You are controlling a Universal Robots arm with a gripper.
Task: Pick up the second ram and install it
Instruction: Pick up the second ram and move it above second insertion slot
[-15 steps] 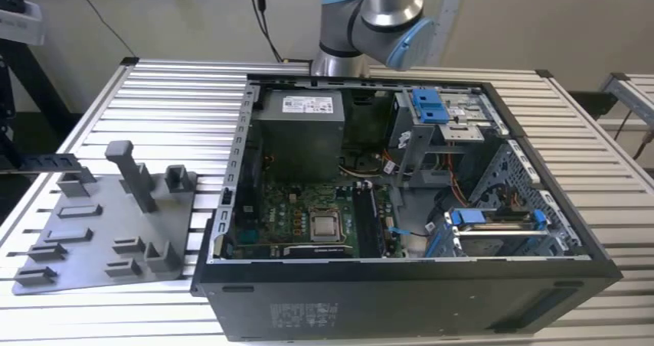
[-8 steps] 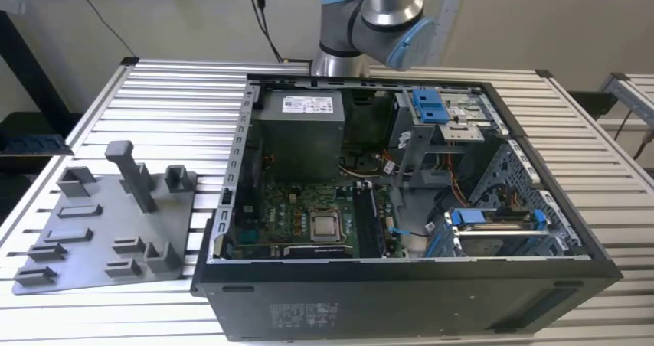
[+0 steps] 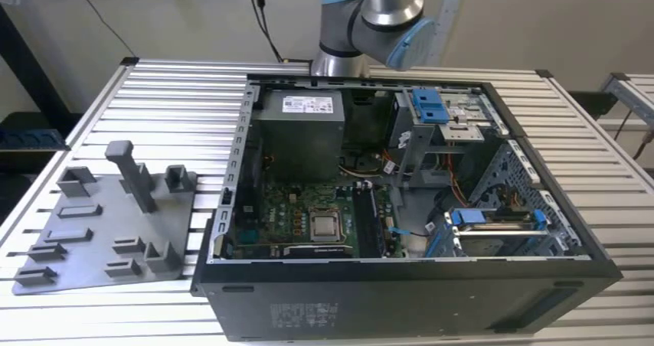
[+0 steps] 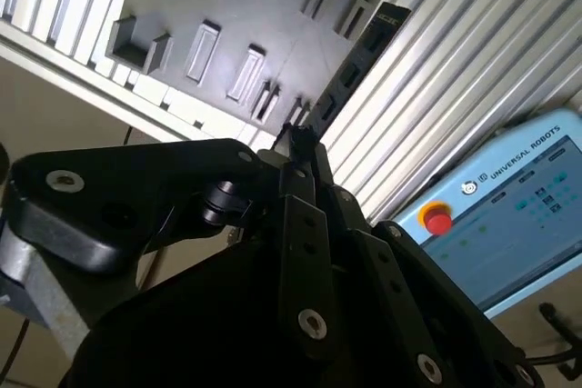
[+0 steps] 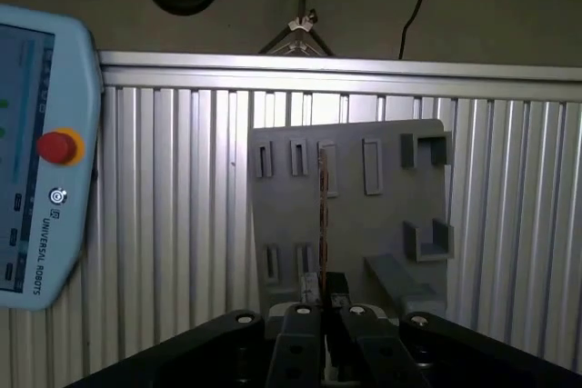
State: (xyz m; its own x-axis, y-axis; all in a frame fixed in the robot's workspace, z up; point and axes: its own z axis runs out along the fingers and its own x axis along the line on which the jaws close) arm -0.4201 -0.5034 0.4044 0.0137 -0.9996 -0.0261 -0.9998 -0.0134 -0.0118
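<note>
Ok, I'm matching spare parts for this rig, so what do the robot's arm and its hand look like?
The arm is a silver metal tube with rounded grey joint housings and a light blue end cap. In the second wrist view the hand is matte black, built from flat linked bars joined by round silver pins, and it narrows toward slim tips.

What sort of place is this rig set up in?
Probably a robotics lab or test cell: an opened computer case and grey fixture plate on a slatted metal table, with the gripper holding a memory stick.
</note>
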